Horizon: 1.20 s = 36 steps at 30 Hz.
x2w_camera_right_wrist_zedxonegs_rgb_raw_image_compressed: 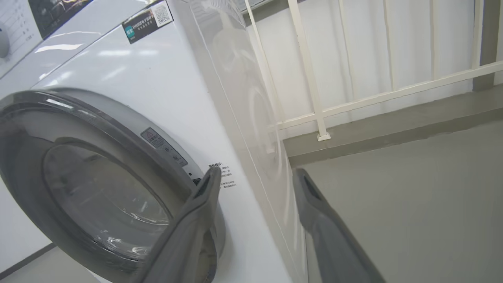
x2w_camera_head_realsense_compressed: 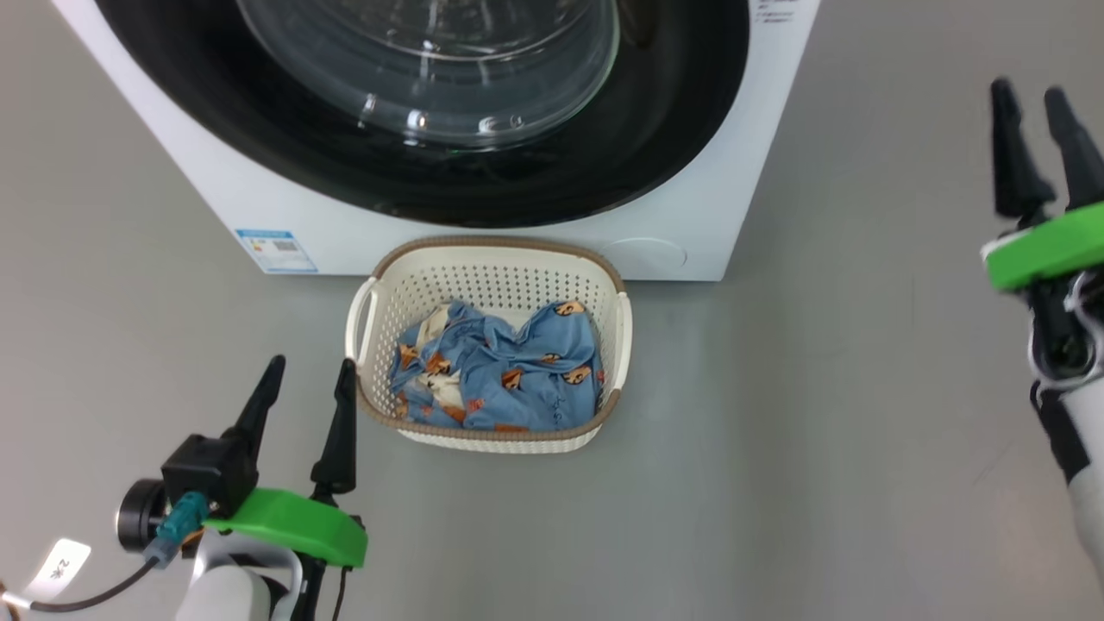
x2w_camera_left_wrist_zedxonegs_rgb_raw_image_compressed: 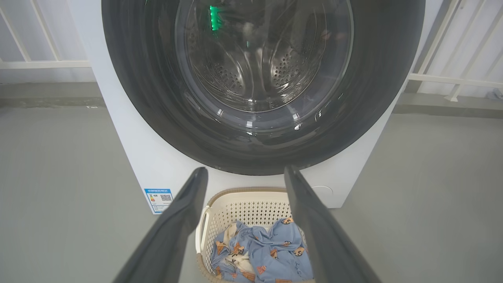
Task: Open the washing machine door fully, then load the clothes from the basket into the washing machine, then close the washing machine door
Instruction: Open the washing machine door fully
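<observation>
The washing machine door looks shut against the washing machine, though the slanted right wrist view leaves its latch side uncertain. The basket sits on the floor just before it, with the clothes heaped inside, handy for loading. The left gripper hovers beside the basket, fingers spread and empty. The right gripper, fingers likewise spread, is raised by the machine's right side, probably to reach the door's edge.

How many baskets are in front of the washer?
1: the basket sits on the floor just in front of the washer, below its door. Others may lie outside the views.
</observation>
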Tool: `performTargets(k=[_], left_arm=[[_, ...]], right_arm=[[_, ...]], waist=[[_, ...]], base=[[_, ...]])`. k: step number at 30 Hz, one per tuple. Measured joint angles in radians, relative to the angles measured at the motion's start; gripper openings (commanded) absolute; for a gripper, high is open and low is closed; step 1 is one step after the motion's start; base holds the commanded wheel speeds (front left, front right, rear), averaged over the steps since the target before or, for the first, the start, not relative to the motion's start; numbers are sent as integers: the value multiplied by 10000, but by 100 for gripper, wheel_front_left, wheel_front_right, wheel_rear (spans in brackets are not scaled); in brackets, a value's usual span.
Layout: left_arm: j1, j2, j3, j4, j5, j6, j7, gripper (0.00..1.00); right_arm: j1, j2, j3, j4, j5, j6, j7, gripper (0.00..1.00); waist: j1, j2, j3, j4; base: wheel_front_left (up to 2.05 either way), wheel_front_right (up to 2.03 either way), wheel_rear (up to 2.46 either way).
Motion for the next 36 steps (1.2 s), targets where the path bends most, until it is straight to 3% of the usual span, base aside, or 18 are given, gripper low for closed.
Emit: performTargets(k=[3,4,17,29,36], left_arm=[[-126,-8,-84,-50,-17,0,0,100],[-151,-8,-113,-50,-36,2,0,100],[-681,-56,-550,-428,-288,117,0,100],[-1093,-65,-1026,-686,-706,355,0,100],[-1151,-71,-1258,-794,-905,472,0,100]], right_arm=[[-495,-253,236,63,984,0,226,17],[-661,-391,328,67,1241,0,295,0],[-2626,-1310,830,36,6096,0,2596,0],[-3852,-1636,1141,27,8435,0,4961,0],[-4823,-1724,1425,570,8704,0,5914,0]], waist=[[0,0,180,138],[0,0,242,183],[0,0,1219,690],[0,0,2160,1210],[0,0,2639,1596]], base=[[0,0,0],[0,0,0],[0,0,0],[0,0,0],[0,0,0]])
